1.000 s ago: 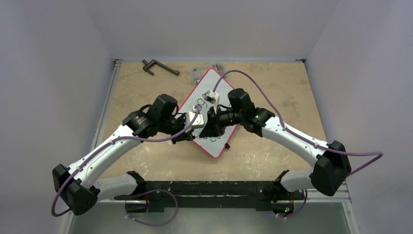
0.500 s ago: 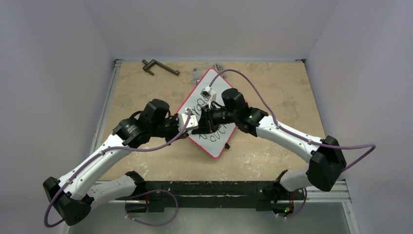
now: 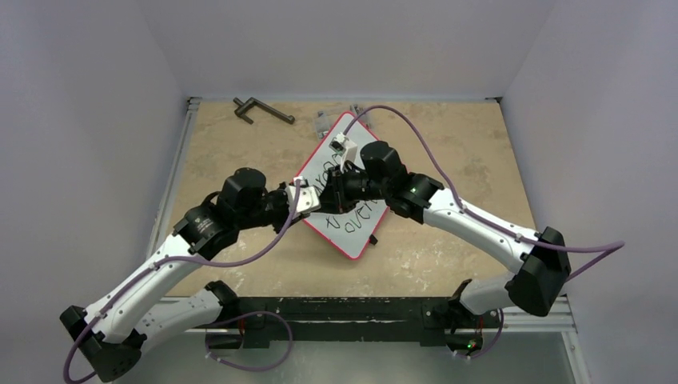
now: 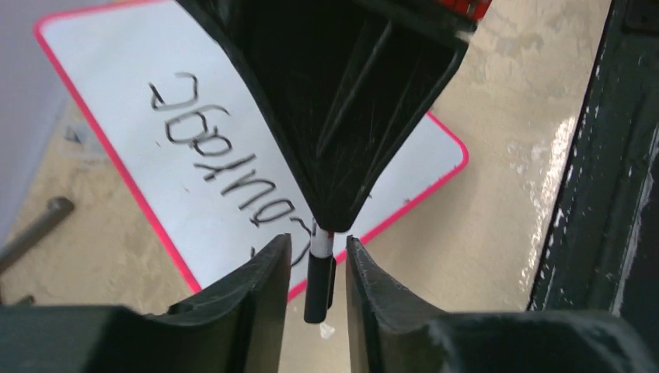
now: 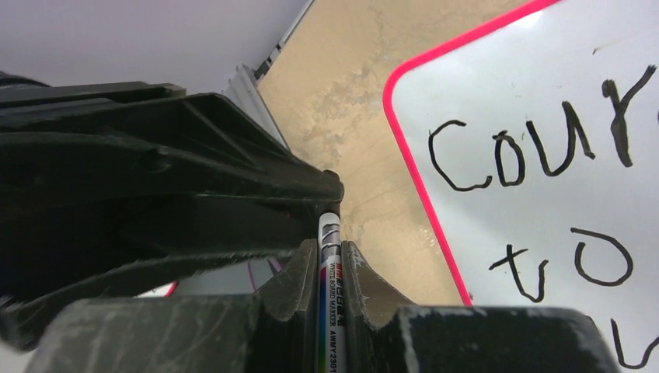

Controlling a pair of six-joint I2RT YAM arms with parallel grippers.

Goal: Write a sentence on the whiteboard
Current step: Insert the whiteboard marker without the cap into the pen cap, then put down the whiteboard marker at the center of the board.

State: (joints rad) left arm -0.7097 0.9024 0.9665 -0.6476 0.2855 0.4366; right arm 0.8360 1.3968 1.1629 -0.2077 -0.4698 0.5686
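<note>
**1. Board.** The whiteboard (image 3: 352, 238) lies flat near the middle of the table (image 3: 464, 160), turned so that one corner points to the far side. Black handwriting covers part of it. In the right wrist view I read "cour" and, below it, "to". The rest is cut off or hidden by my arms.

**2. Right gripper.** My right gripper (image 5: 330, 250) is clamped on the marker (image 5: 329, 303), with a finger pressed to each side of the barrel. The marker hangs clear of the board, above its left edge, and points toward my left gripper (image 4: 317, 247).

**3. Left gripper.** It is set narrow, with one finger on each side of the marker's black end (image 4: 317, 289). A thin gap shows on both sides, so I judge that the fingers stand just beside the black end and do not grip it. The black end looks like a cap, though I cannot be certain.

**4. Step in hand.** No stroke is being drawn, since the marker is off the board. With text on the board and both grippers meeting at the marker, I judge this to be cap handling, most likely capping once the writing is done. I cannot tell whether the sentence is complete.

**5. Next move.** Both grippers need to stay in line with the barrel.
- If the cap is seated, the left gripper should draw straight back.
- If it is not seated, the left gripper should close on it and push along the barrel's axis.
- Sideways force would tilt the marker in my right grip.
</note>
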